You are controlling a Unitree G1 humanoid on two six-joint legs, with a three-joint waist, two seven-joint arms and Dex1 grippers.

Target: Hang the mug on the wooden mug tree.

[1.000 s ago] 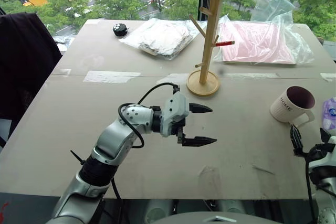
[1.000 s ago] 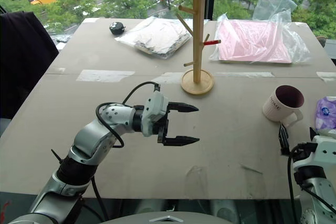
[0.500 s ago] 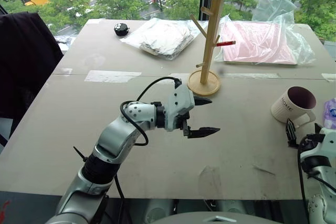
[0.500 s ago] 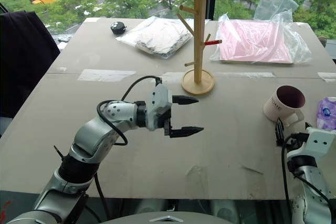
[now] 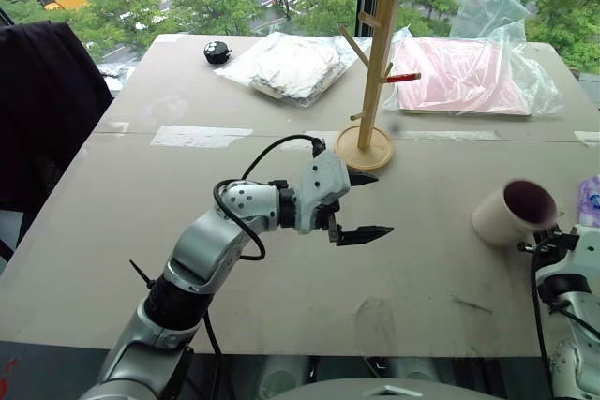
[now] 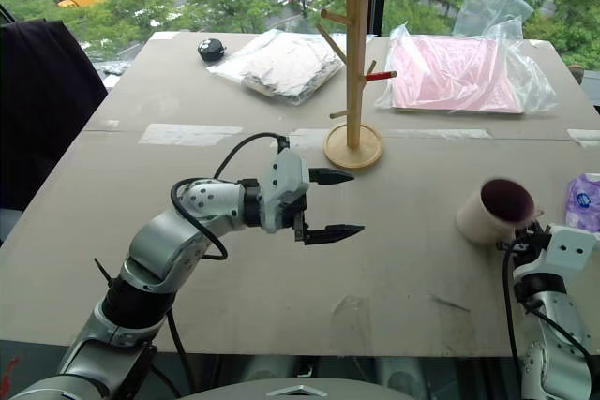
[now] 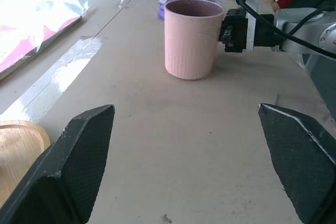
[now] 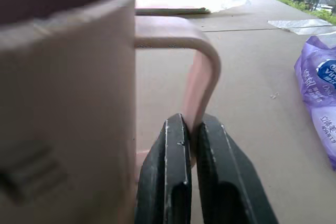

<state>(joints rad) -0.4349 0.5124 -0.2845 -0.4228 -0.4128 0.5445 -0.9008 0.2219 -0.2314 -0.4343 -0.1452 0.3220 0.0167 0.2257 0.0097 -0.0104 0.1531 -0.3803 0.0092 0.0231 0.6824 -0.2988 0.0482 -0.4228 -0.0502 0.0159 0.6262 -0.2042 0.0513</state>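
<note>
Table: big grey-brown top with strips of clear tape across the middle, taking up pretty much the whole scene.
Pink bag: flat pink packet in crinkly clear plastic, lying at the far right of the table, behind the mug tree.
White bag: another plastic-wrapped bundle, sitting at the far side, left of the mug tree.
Mug tree: standing upright on its round base past the middle of the table, pegs all bare, nothing hanging on it.
Left gripper: hovering over the table middle, just in front of the tree base, pointing off to the right with its two black fingers spread wide apart and nothing between them.
Mug: sitting near the right edge of the table, well apart from the tree, dark inside facing up. It's looking a bit smeared in the head views, so I can't say if it's flat on the table or tipping.
Right gripper: down at the right edge right beside the mug, fingers squeezed together on the handle, pinching the lower part of the loop.
Purple packet: lying just right of the mug at the table edge.
Small black thing: sitting at the far left corner, can't tell what it is.
</note>
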